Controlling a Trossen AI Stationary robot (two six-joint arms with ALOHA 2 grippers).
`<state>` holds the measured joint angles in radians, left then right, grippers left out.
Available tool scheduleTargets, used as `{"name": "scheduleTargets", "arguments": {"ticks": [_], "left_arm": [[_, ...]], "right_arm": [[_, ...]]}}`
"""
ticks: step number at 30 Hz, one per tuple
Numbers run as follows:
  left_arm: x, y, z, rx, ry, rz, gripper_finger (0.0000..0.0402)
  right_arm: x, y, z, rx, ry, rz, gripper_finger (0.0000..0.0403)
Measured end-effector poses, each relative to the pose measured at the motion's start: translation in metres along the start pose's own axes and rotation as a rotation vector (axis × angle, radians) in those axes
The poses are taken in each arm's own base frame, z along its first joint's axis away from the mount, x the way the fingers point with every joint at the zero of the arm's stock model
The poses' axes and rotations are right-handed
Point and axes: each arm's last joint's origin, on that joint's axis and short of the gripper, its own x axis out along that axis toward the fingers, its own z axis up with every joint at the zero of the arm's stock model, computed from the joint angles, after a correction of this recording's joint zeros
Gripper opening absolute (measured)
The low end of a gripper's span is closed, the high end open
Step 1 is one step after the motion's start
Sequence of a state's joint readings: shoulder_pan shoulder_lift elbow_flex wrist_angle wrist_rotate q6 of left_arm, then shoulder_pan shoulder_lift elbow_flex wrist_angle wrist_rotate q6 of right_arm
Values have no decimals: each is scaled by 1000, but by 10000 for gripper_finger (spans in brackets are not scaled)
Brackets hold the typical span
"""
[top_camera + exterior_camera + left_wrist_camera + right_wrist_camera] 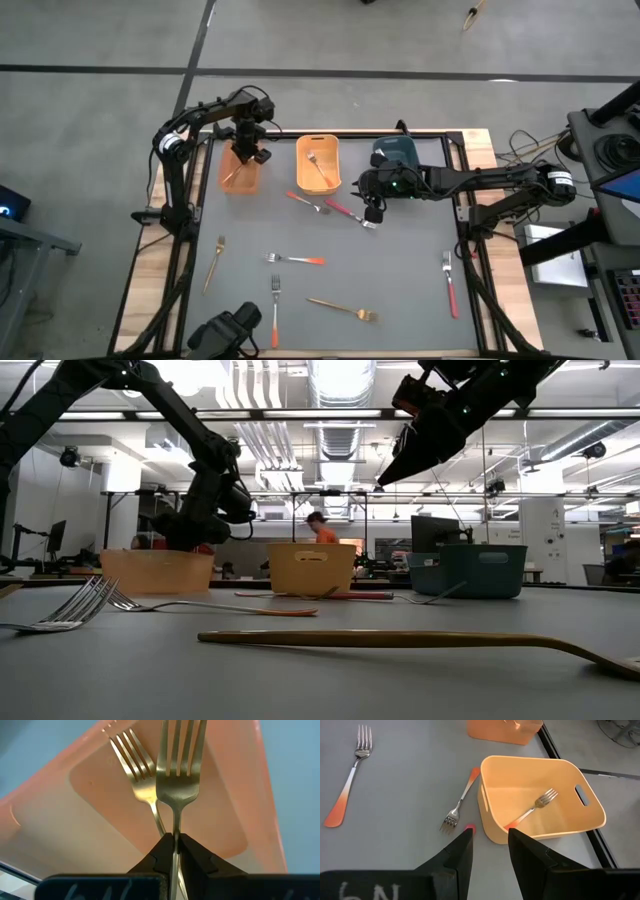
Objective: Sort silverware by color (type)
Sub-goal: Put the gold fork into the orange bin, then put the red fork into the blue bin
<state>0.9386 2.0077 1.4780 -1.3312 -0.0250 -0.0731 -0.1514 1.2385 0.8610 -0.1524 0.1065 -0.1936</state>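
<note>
Your left gripper (248, 140) hangs over the leftmost bin (240, 176); your right gripper (372, 214) sits above a fork (342, 211), the middle bin (317, 165) just beyond.

overhead, table-level and two close wrist views, all but the left wrist view sharing the yellow bin (317, 165)

No readable text, label, brand or number is showing in any view. Pale handwritten-looking marks are sitting on the dark body at the base of the right gripper (490, 847) in its wrist view, and fainter ones are showing at the base of the left gripper (175, 851), but neither set can be made out. The bins and forks are carrying no markings.
</note>
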Motion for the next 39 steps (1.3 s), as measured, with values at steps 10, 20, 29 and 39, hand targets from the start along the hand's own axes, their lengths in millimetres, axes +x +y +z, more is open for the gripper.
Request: {"name": "scheduleTargets", "arguments": {"ticks": [10,20,29,39], "left_arm": [[0,0,0,1,0,0,10],[0,0,0,4,1,0,11],[0,0,0,12,2,-1,49],[-14,-1,-10,42,-34,-6,90]], "right_arm": [[0,0,0,0,0,0,116],[0,0,0,0,0,0,116],[0,0,0,0,1,0,116],[0,0,0,0,0,0,116]]}}
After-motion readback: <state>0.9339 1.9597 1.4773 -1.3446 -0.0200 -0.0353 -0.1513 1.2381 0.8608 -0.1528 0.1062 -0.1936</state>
